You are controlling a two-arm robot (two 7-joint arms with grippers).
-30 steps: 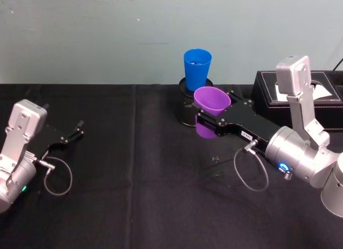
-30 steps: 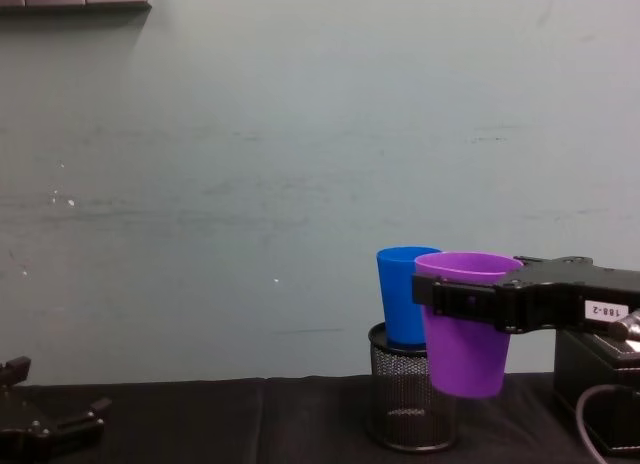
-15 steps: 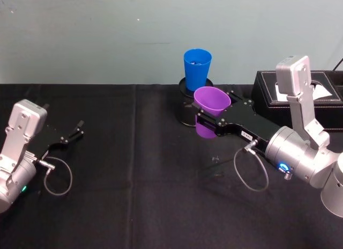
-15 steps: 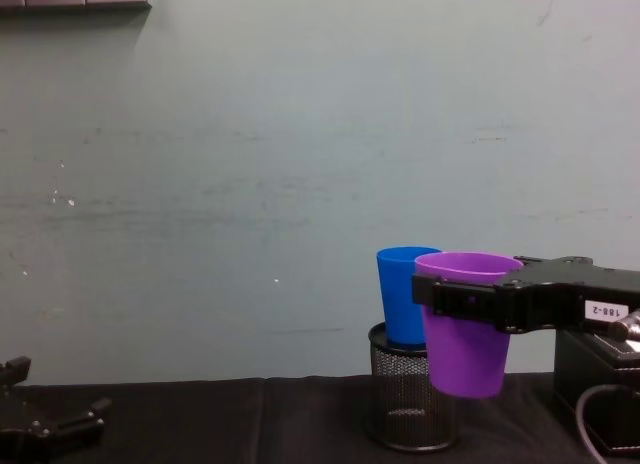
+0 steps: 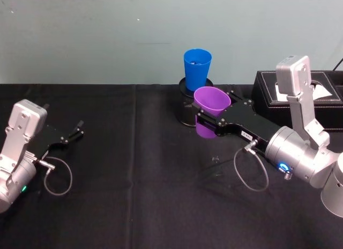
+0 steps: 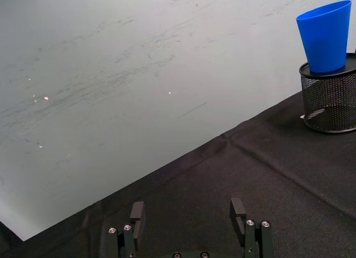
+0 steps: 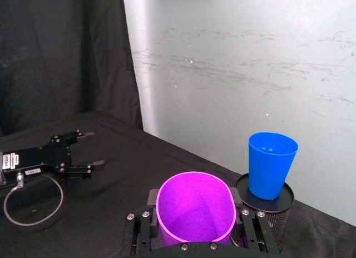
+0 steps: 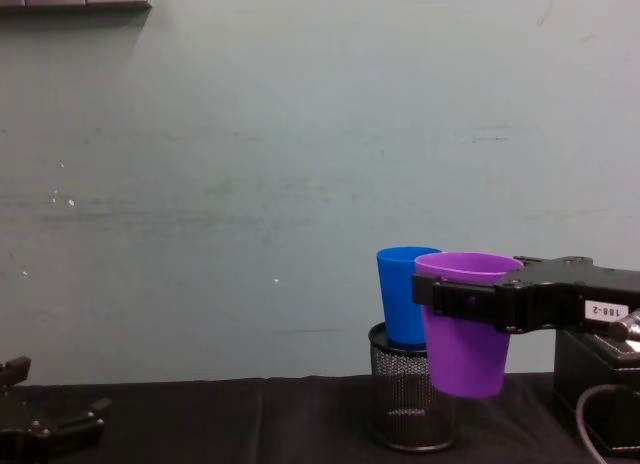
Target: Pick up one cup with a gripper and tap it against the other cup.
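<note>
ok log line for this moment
right claw: shut on tapered purple plastic cup, lifted | blue plastic cup: on black mesh holder | left claw: open, parked

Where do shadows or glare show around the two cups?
Head view: the black cloth shows no clear shadow under the purple cup, which the right gripper holds above it. Chest view: the blue cup throws no hard shadow on the wall, and neither cup shows glare.

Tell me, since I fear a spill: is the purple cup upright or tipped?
Upright. In the chest view the purple cup hangs mouth-up, rim level, in the right gripper.
</note>
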